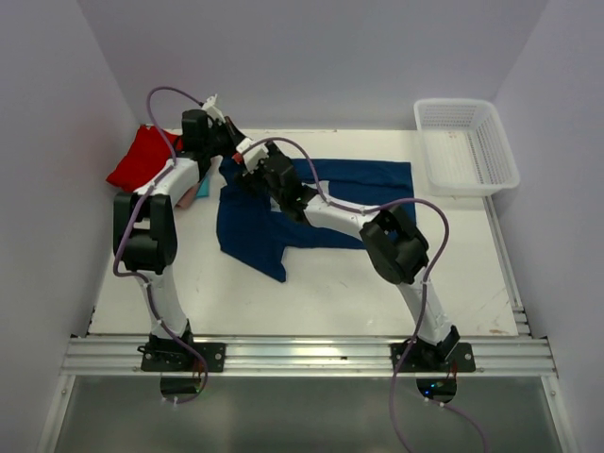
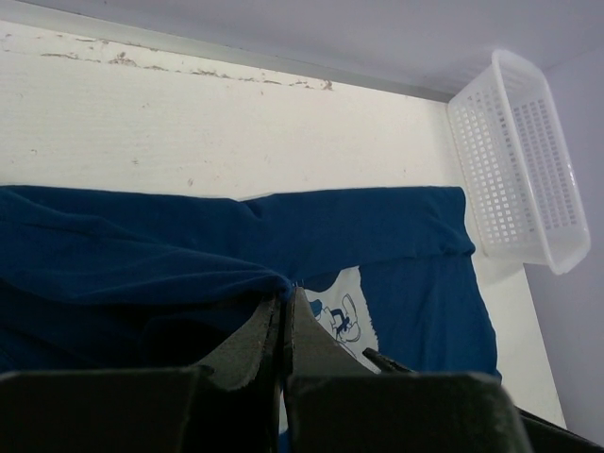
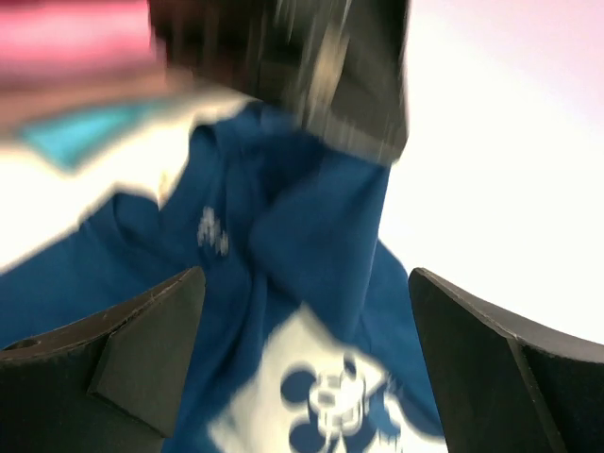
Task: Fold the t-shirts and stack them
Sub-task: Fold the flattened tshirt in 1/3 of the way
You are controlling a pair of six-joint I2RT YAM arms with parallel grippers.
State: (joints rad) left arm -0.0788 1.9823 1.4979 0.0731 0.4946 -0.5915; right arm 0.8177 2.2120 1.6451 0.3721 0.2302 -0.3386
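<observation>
The navy blue t-shirt (image 1: 340,203) lies spread across the middle of the table, its left edge bunched and lifted. My left gripper (image 1: 229,148) is shut on a raised fold of that navy cloth (image 2: 283,294) near the collar. The pale cartoon print (image 2: 344,307) shows just beyond the fold. My right gripper (image 1: 251,168) hovers open right beside the left one, above the navy shirt (image 3: 311,236) and its print (image 3: 330,396), with nothing between its fingers. A red t-shirt (image 1: 142,156) lies at the back left. Blurred pink (image 3: 75,38) and teal (image 3: 85,132) t-shirts show beside it.
A white mesh basket (image 1: 465,146) stands at the back right corner, also in the left wrist view (image 2: 528,179). Walls close the table on three sides. The right arm reaches across the shirt. The left gripper's dark body (image 3: 311,66) fills the top of the right wrist view.
</observation>
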